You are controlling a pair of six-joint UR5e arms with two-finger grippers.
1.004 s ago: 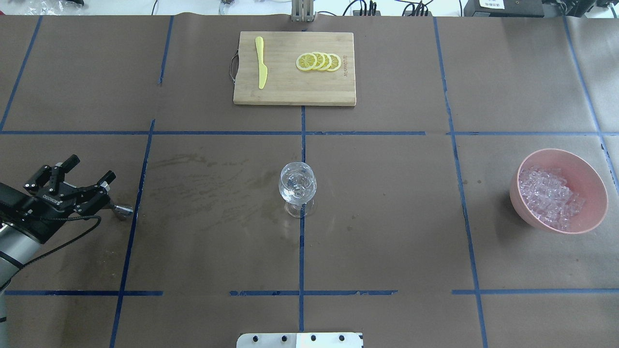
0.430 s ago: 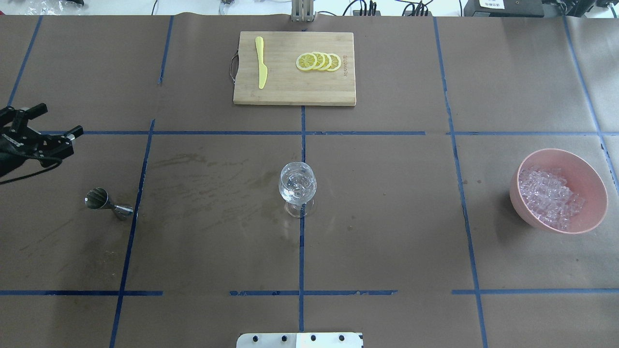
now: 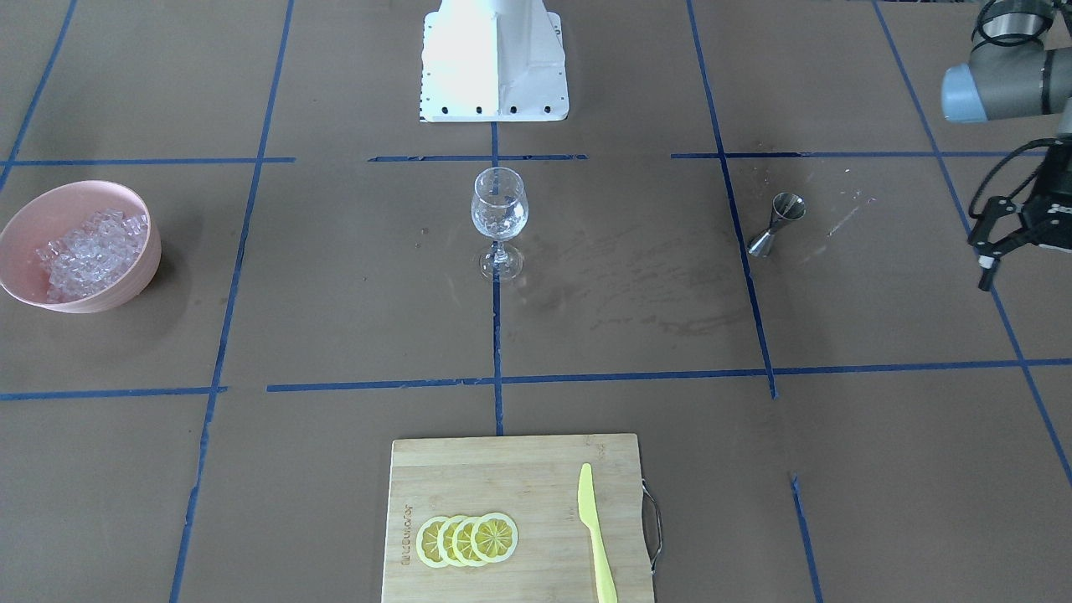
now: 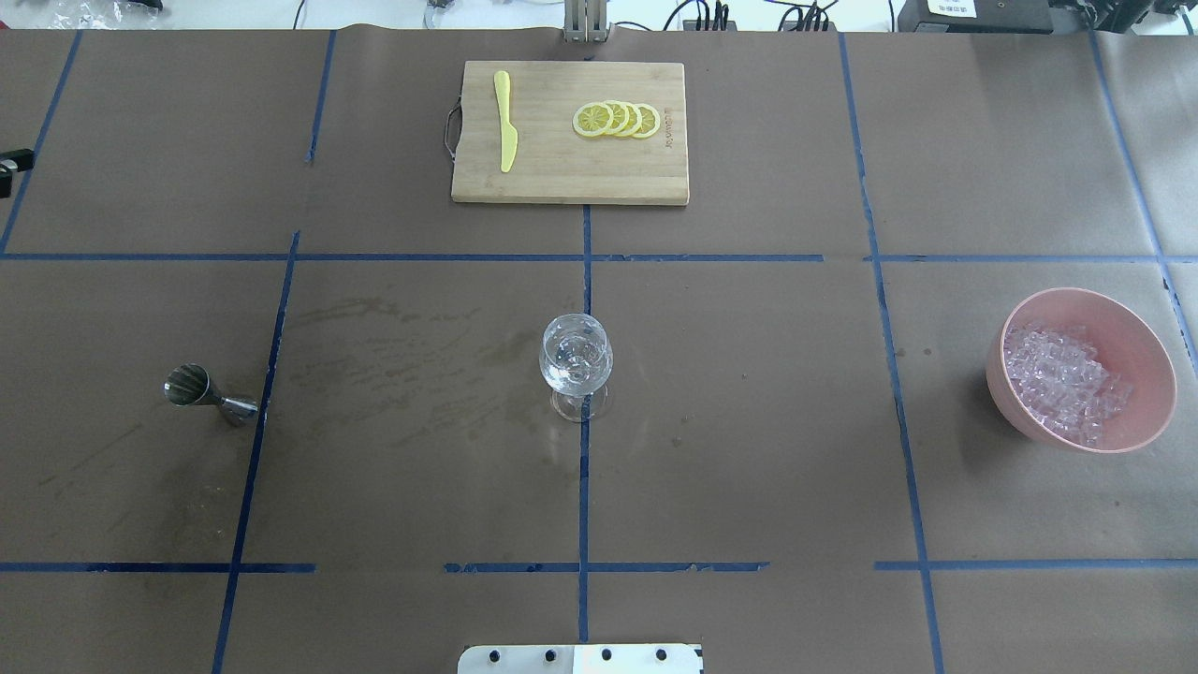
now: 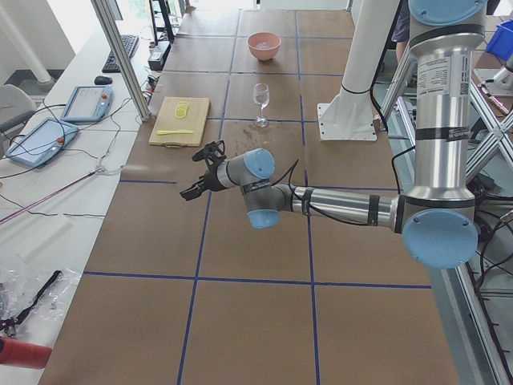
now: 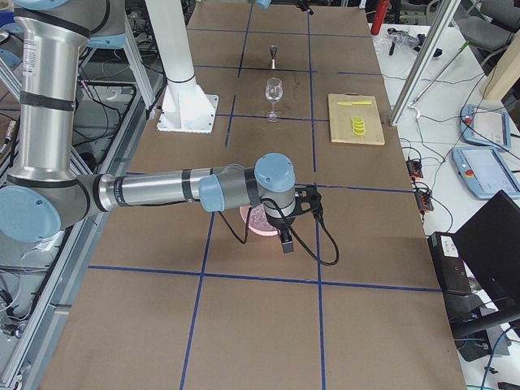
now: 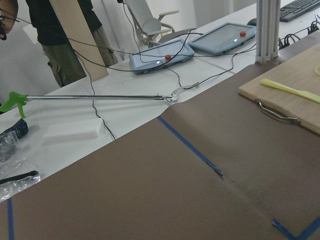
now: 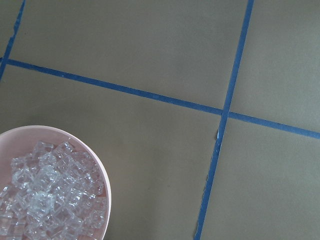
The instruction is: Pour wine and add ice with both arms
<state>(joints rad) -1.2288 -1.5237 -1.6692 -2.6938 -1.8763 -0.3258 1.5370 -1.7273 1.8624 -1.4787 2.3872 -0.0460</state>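
On the table (image 4: 749,468), the jigger (image 4: 208,393) is seen standing at the left, let go. The left gripper (image 3: 1005,239) is held well apart from it at the left edge, its fingers spread wide and empty. The glass (image 4: 577,360) stands at the centre. Clear glints are seen inside it, but no dark wine can be made out, nor can it be told whether cubes are in it. From the parked jigger, the pour is judged done. At the right, the ice (image 4: 1062,384) is heaped in the bowl (image 4: 1146,337). The right gripper (image 6: 288,231) is held over it, and it is wide open. The ice step is judged left to do. Farther off, the board (image 4: 562,178) carries lemon slices (image 4: 618,120) and a knife (image 4: 505,122).
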